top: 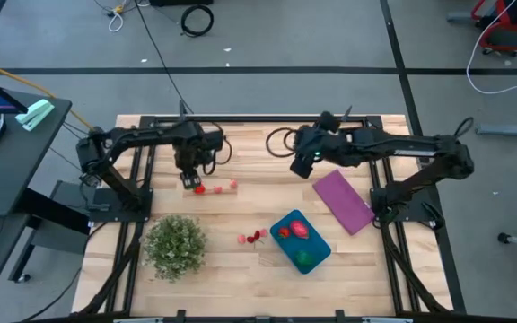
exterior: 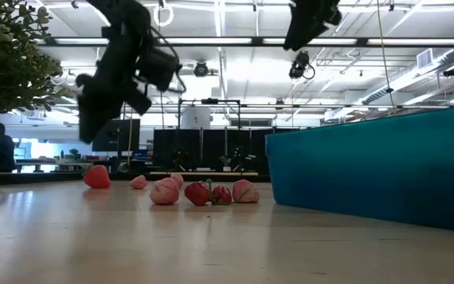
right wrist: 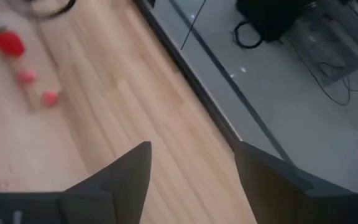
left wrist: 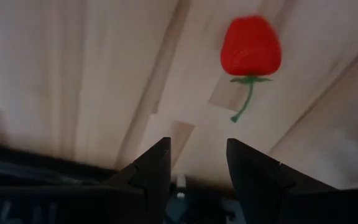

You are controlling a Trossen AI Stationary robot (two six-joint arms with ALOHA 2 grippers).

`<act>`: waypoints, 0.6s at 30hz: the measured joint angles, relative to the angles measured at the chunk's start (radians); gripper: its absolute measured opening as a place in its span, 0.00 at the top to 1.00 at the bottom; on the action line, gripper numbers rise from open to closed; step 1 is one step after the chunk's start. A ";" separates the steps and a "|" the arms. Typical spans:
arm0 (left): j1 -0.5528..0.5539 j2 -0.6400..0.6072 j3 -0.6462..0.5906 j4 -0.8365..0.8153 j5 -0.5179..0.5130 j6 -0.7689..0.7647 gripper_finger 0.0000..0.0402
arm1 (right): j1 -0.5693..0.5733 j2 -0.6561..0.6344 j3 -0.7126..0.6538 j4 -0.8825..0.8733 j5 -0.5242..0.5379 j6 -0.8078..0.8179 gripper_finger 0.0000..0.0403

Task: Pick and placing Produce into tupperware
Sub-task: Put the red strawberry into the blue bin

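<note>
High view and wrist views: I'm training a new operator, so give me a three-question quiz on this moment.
1. True or false: the left claw holds the strawberry.
2. What lies in the tupperware? A) nothing B) red and green produce C) the plant
3. Which flat thing lies under the right arm, beside the tupperware?

Key: 1 false, the open claw hangs above it; 2 B; 3 the purple sheet.

Bright ceiling lights (exterior: 219, 75) glare in the low view; wrist views blurred.
</note>
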 joint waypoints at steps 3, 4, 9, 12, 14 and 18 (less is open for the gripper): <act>-0.008 0.000 -0.064 0.069 0.001 0.009 0.60 | 0.000 -0.023 0.000 0.008 0.009 0.010 0.40; -0.008 0.000 -0.076 0.084 0.001 0.010 0.60 | 0.000 -0.027 0.000 0.010 0.009 0.010 0.40; -0.007 0.000 -0.091 0.145 -0.002 0.011 0.60 | 0.000 -0.025 0.000 0.013 0.010 -0.012 0.40; -0.007 0.000 -0.091 0.181 -0.001 0.010 0.60 | 0.000 -0.015 0.000 0.012 0.010 -0.022 0.40; -0.007 0.000 -0.091 0.203 -0.001 -0.028 0.60 | 0.000 -0.011 0.000 0.011 0.010 -0.023 0.40; -0.011 0.000 -0.091 0.223 -0.002 -0.070 0.62 | 0.000 -0.003 0.000 0.013 0.010 -0.055 0.40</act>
